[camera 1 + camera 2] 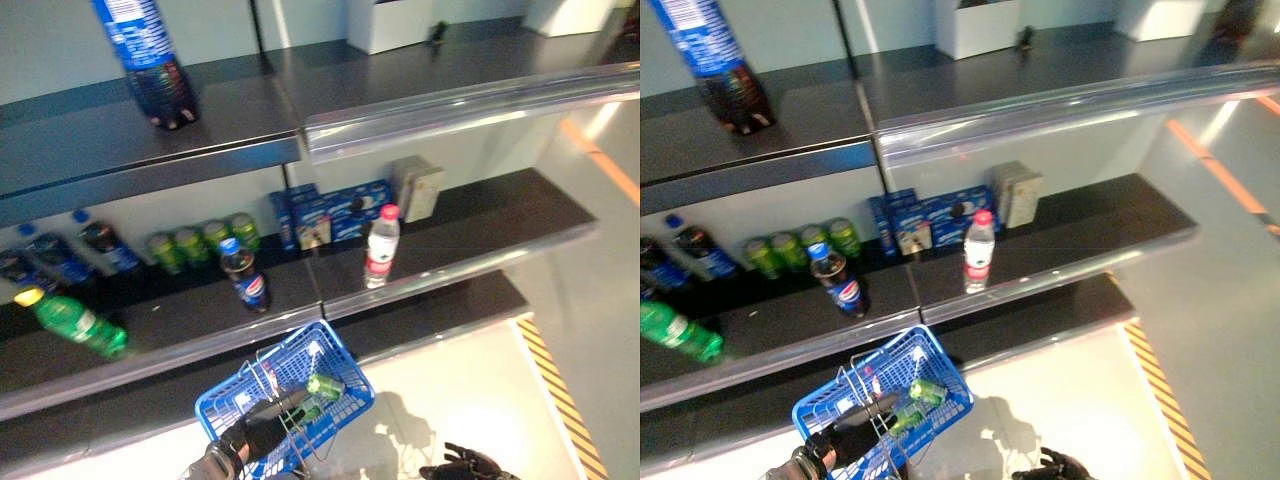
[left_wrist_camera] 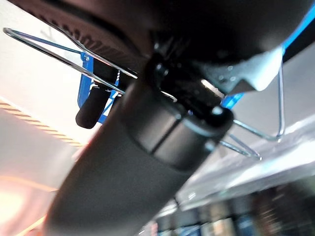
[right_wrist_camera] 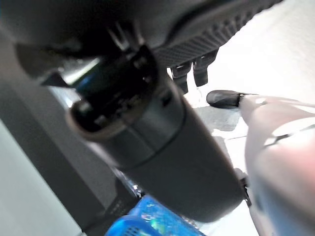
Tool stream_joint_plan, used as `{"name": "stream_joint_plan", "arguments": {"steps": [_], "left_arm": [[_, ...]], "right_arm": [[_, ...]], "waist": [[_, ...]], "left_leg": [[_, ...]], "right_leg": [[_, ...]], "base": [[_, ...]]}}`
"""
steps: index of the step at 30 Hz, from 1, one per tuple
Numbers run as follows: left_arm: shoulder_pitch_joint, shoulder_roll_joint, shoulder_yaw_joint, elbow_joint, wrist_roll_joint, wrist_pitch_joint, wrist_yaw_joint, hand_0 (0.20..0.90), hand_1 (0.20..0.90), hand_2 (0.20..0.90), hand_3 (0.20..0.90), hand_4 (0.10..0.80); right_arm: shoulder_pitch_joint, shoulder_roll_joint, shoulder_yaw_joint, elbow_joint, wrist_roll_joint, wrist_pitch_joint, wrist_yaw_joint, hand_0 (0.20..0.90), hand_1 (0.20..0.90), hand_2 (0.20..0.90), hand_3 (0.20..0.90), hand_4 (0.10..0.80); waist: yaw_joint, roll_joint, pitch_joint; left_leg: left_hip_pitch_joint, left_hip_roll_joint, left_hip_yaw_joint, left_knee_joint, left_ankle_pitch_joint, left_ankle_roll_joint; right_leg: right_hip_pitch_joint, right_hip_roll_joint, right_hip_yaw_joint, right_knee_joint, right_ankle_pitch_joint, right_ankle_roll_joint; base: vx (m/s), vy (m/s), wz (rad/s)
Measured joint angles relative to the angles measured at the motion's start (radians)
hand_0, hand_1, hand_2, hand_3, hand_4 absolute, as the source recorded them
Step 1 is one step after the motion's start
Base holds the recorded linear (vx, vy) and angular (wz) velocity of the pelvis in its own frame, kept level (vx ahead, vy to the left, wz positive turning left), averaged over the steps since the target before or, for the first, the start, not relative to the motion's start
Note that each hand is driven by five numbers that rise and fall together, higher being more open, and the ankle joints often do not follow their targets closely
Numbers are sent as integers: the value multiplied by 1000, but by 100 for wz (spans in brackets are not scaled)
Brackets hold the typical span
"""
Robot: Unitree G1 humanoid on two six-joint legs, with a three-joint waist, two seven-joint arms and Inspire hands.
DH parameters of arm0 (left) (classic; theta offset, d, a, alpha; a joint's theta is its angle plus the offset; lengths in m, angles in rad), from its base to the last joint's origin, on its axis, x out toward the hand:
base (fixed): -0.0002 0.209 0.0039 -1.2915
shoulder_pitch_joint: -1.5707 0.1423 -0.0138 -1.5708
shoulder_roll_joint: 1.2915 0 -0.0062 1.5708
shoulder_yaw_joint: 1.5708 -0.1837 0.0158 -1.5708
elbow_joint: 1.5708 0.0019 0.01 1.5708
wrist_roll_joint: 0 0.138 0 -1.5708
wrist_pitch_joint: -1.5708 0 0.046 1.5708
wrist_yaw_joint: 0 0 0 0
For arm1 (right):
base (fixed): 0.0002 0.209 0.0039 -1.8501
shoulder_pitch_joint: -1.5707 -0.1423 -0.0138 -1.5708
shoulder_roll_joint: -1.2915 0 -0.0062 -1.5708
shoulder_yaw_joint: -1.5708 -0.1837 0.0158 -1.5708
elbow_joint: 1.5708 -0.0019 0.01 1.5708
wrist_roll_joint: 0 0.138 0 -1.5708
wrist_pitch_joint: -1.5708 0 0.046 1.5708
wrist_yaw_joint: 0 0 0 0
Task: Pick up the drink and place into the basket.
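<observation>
While held low at the frame's bottom centre:
Basket (image 1: 345, 362): blue, green can (image 1: 325, 385) inside.
Left hand (image 1: 262, 428): fingers clenched round wire handle (image 1: 268, 372).
Right hand (image 1: 465, 464): lower right, fingers open.

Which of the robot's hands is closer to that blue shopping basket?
Left. The left hand grips the wire handle of the blue basket, while the right hand hangs off to the side above the floor, apart from it.
</observation>
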Motion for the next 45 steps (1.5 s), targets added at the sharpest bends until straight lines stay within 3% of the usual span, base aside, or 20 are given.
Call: {"name": "stream_joint_plan", "arguments": {"steps": [1, 3, 4, 6, 9, 12, 15, 18, 20, 21, 24, 26, 30, 33, 37, 39, 40, 41, 42, 45], "left_arm": [[8, -1, 1, 0, 0, -1, 0, 300, 300, 300, 200, 100], [17, -9, 0, -5, 0, 11, -5, 300, 300, 300, 200, 100], [9, -11, -2, -6, 0, 12, -5, 300, 300, 300, 200, 100], [-8, 2, -1, -8, 0, 11, -4, 300, 300, 300, 200, 100], [6, 17, 14, -2, 2, 13, -4, 300, 300, 300, 200, 100], [8, 17, 21, 1, 18, 20, -3, 300, 300, 300, 200, 100], [8, 22, 12, 7, 31, 26, -9, 300, 300, 300, 200, 100], [12, 45, 5, 10, 36, 25, -13, 300, 300, 300, 200, 100], [17, 55, 4, 10, 36, 22, -13, 300, 300, 300, 200, 100], [24, 53, 6, 12, 37, 18, -11, 300, 300, 300, 200, 100], [39, 35, 5, 5, 36, 11, -17, 300, 300, 300, 200, 100], [42, 32, 12, 5, 36, 11, -18, 300, 300, 300, 200, 100], [36, 48, 25, 5, 37, 11, -18, 300, 300, 300, 200, 100], [35, 52, 20, 5, 47, 12, -18, 300, 300, 300, 200, 100], [6, 51, 7, 6, 49, 13, -19, 300, 300, 300, 200, 100], [-5, 52, 4, 5, 49, 12, -19, 300, 300, 300, 200, 100], [-16, 55, -4, 5, 49, 12, -19, 300, 300, 300, 200, 100], [-31, 61, -20, 5, 50, 12, -19, 300, 300, 300, 200, 100], [-36, 63, -19, 5, 49, 10, -18, 300, 300, 300, 200, 100], [-40, 78, -15, 16, 40, 9, -8, 300, 300, 300, 200, 100]], "right_arm": [[2, -6, 0, -3, -1, -5, 0, 900, 900, 900, 900, 800], [18, -23, -13, -11, -1, -18, 0, 900, 900, 900, 900, 800], [36, -20, -27, -15, -1, -22, 0, 900, 900, 900, 900, 800], [40, -5, -27, -1, -2, -21, 2, 900, 900, 900, 900, 800], [42, 4, -56, 5, -1, -21, 0, 900, 900, 900, 900, 800], [43, 5, -56, 5, 0, -19, -2, 900, 900, 900, 900, 800], [38, 27, -51, 1, 2, -23, -2, 900, 900, 900, 900, 800], [36, 61, -43, -7, 2, -24, -2, 900, 900, 900, 900, 800], [39, 71, -37, -7, 2, -24, -1, 900, 900, 900, 900, 800], [40, 70, -32, -6, 2, -24, -1, 900, 900, 900, 900, 800], [37, 50, -32, -7, 1, -27, -1, 900, 900, 900, 900, 800], [38, 44, -32, -7, 0, -28, -1, 900, 900, 900, 900, 800], [39, 55, -31, -7, -4, -29, -1, 900, 900, 900, 900, 800], [53, 50, -31, -8, -21, -31, -2, 900, 900, 900, 900, 800], [39, 47, -35, -18, -20, -22, -20, 900, 900, 900, 900, 800], [39, 48, -36, -15, -13, -26, -20, 900, 900, 900, 900, 800], [38, 49, -38, -18, 8, -39, -18, 900, 900, 900, 900, 800], [46, 51, -39, -19, 26, -47, -14, 900, 900, 900, 900, 800], [47, 52, -39, -18, 28, -46, -7, 900, 900, 900, 900, 800], [38, 52, -39, -15, 28, -54, -2, 900, 900, 900, 900, 800]], "waist": [[-4, -2, 1], [-19, 25, -12], [-21, 28, -16], [-13, 2, -3], [-16, -17, -14], [-31, -10, -17], [-40, 11, -19], [-41, -5, -28], [-40, -25, -36], [-41, -39, -42], [-36, -16, -48], [-32, -13, -49], [-18, -45, -36], [-20, -66, -34], [-12, -77, 0], [-10, -78, 8], [-18, -67, 23], [-18, -66, 26], [-14, -72, 29], [-30, -78, 33]], "left_leg": [[18, 0, 2, 55, -13, -34], [32, -10, -10, 45, -33, -129], [36, -20, -7, 15, -24, -146], [31, -33, -12, -36, 10, -139], [35, -62, 17, -106, 42, -103], [51, -54, 113, -112, 39, -100], [61, -49, 67, -112, 31, -75], [54, -52, 51, -112, 30, -74], [55, -60, 41, -112, 29, -80], [58, -63, 33, -112, 29, -90], [62, -45, 52, -111, 27, -120], [62, -45, 53, -105, 26, -125], [63, -51, 53, -105, 20, -126], [63, -48, 130, -103, 19, -125], [64, -63, 133, -108, 6, -105], [63, -64, 102, -110, 5, -93], [68, -58, 60, -109, 13, -77], [61, -49, 19, -110, 13, -77], [61, -46, -3, -105, 15, -75], [62, -38, -57, -105, 14, -77]], "right_leg": [[14, -15, -11, 5, -2, 8], [23, -13, -23, 42, -25, 36], [15, -21, -24, 60, -39, 42], [3, -29, -28, 70, -49, 48], [18, -55, -41, 73, -45, 50], [26, -81, -67, 158, -49, 47], [-55, -119, -60, 291, -82, 52], [-100, -104, -67, 203, -42, 39], [-128, -105, -90, 131, 28, 37], [-132, -105, -91, 115, 85, 18], [-122, -84, -94, 106, 78, 17], [-120, -83, -96, 104, 76, 16], [-111, -91, -118, 104, 74, 16], [-90, -99, -141, 104, 72, 26], [-102, -140, -139, 175, 74, 29], [-128, -156, -100, 245, 76, 26], [-147, -155, -38, 289, 69, 37], [-156, -140, 35, 291, 43, 68], [-156, -123, 64, 253, 34, 88], [-149, -76, 107, 71, 67, 83]], "base": [[-130, 74, 58], [-105, 129, 84], [-93, 204, 105], [-53, 265, 76], [-37, 324, 66], [-56, 227, 62], [-42, 213, 39], [-44, 146, 31], [-37, 106, 25], [-14, 99, 24], [11, 79, 3], [5, 47, 0], [6, 59, 4], [6, 197, 27], [-18, 181, 24], [-15, -90, 30], [-1, -131, 54], [23, -143, 56], [47, -141, 39], [56, -258, 45]]}}
